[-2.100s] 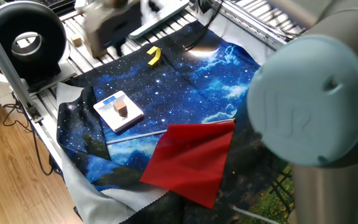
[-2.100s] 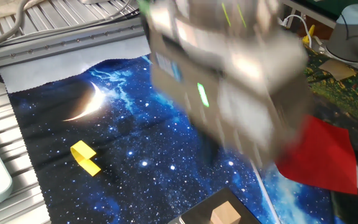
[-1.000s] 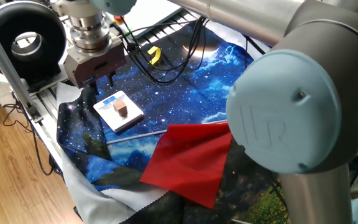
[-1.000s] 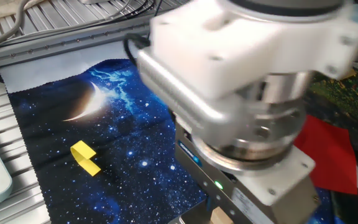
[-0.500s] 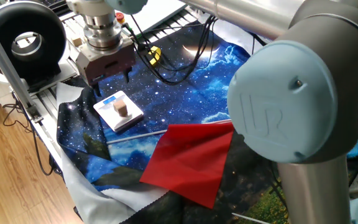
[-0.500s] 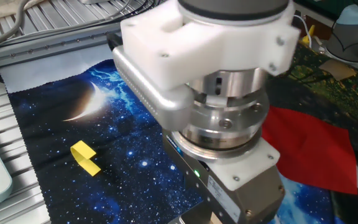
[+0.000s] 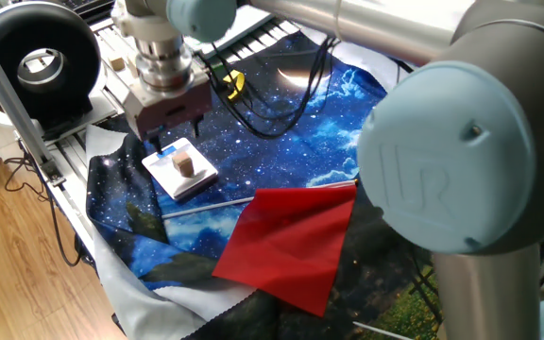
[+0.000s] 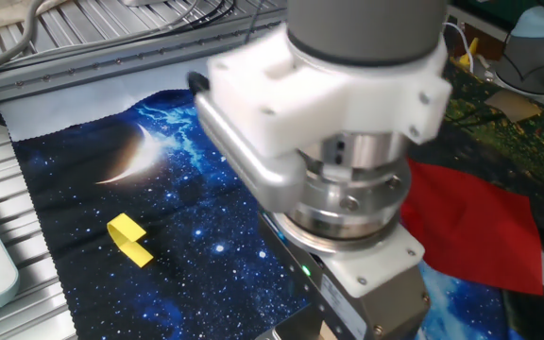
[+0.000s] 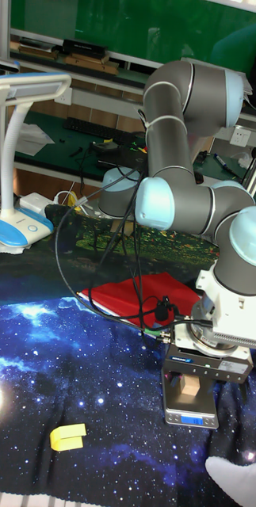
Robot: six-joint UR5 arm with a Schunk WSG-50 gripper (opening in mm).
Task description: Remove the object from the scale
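Observation:
The scale (image 7: pixel 179 170) is a small white square slab with a blue strip, lying on the starry cloth at the left. The object (image 7: pixel 186 166), a tiny brown cube, sits on its middle. My gripper (image 7: pixel 178 134) hangs just above the scale's far side, open, its two dark fingers spread apart. In the tall fixed view the gripper (image 9: pixel 196 388) is low over the scale (image 9: pixel 191 417), and the cube (image 9: pixel 191 386) shows between the fingers; contact cannot be told. In the other fixed view the arm's wrist (image 8: pixel 348 189) hides the scale.
A yellow curved piece (image 7: pixel 233 83) lies on the starry cloth beyond the gripper. A red cloth sheet (image 7: pixel 291 246) lies to the right of the scale, with a thin rod (image 7: pixel 206 206) between them. A metal rack and a black ring (image 7: pixel 36 61) stand at the left edge.
The gripper has come almost straight down to hang close over the scale. The cube and scale have not moved.

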